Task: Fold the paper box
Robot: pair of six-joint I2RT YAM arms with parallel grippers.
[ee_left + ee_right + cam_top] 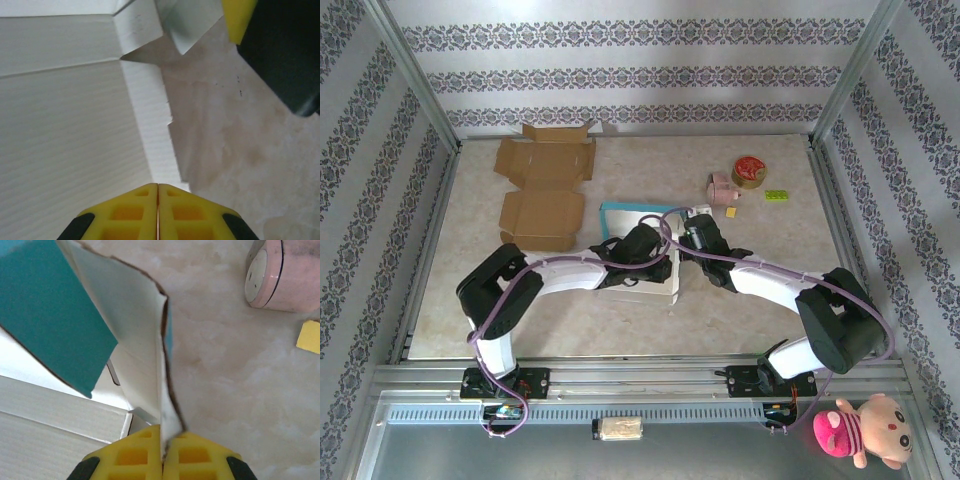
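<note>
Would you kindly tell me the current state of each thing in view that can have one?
paper box: partly folded, one flap raised.
right gripper: shut on the paper box flap.
left gripper: shut at the paper box's edge; grip unclear.
cardboard box: unfolded, lying flat.
tape roll: lying flat.
pink container: on its side.

paper box (638,292): white inside, teal outside, opened flat at centre of table (770,300), one flap lifted.
</note>
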